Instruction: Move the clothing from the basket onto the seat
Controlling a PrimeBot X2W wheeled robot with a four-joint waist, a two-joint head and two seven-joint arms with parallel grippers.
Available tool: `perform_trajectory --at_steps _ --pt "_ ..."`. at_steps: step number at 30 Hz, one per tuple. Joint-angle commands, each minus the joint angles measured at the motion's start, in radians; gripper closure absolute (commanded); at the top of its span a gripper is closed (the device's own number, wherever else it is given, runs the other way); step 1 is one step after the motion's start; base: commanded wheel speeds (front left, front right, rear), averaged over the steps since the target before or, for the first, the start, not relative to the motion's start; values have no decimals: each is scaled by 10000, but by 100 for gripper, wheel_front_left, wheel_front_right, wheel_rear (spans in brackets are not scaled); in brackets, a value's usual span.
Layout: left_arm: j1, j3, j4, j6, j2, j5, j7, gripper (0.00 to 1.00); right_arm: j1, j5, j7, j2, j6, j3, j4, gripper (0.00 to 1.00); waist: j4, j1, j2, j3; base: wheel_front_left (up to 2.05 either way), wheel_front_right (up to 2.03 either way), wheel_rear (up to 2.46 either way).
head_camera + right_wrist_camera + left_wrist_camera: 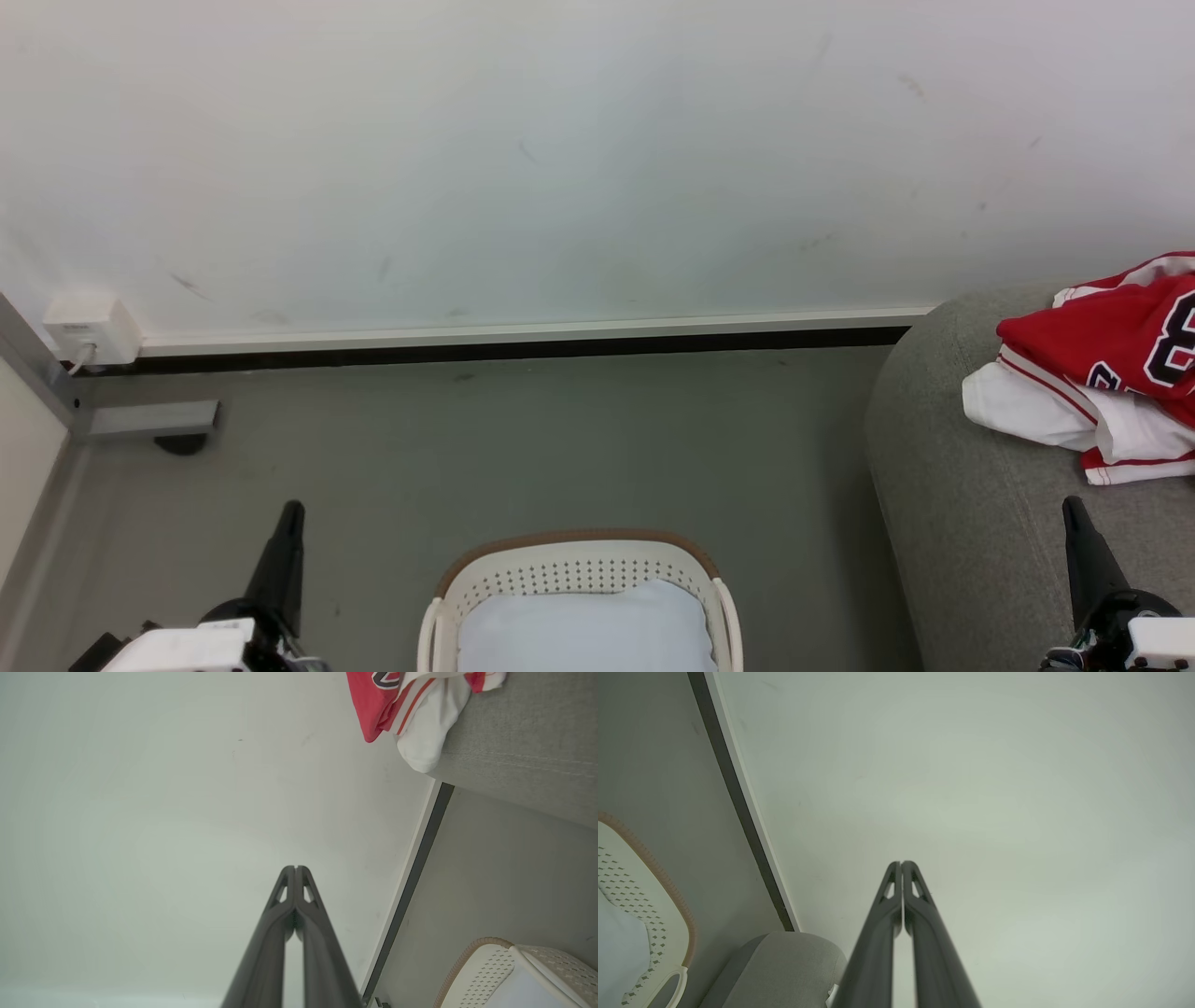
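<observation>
The red and white clothing [1111, 364] lies crumpled on the grey seat [971, 485] at the right, and its edge [397, 704] lies short of the seat's side [518, 760]. The white basket [579, 569] with a brown rim stands on the floor at the bottom centre, holding a pale blue cloth [583, 630]. My left gripper [291, 511] is shut and empty at the lower left, its tips [901, 863] pressed together before the wall. My right gripper [1072, 506] is shut and empty over the seat's front, just below the clothing in the picture; its closed tips [295, 868] face the wall.
A white wall [560, 159] with a skirting board [523, 331] runs behind the grey floor [523, 439]. A white socket box [91, 329] and a grey metal bracket [149, 420] sit at the far left. The basket's corner [649, 896] and the seat's end [784, 970] show beside the left gripper.
</observation>
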Motion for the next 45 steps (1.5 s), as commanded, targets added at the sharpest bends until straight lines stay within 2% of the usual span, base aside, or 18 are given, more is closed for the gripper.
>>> perform_trajectory --at_steps 1,45 --pt "-83 26 -29 -4 20 -138 33 100 -122 -36 55 2 -21 -31 -8 100 0 0 0 0 0 0 0" --pt "-82 24 -30 -4 20 -137 31 100 -128 -80 61 31 -21 -81 -4 100 0 0 0 0 0 0 0"
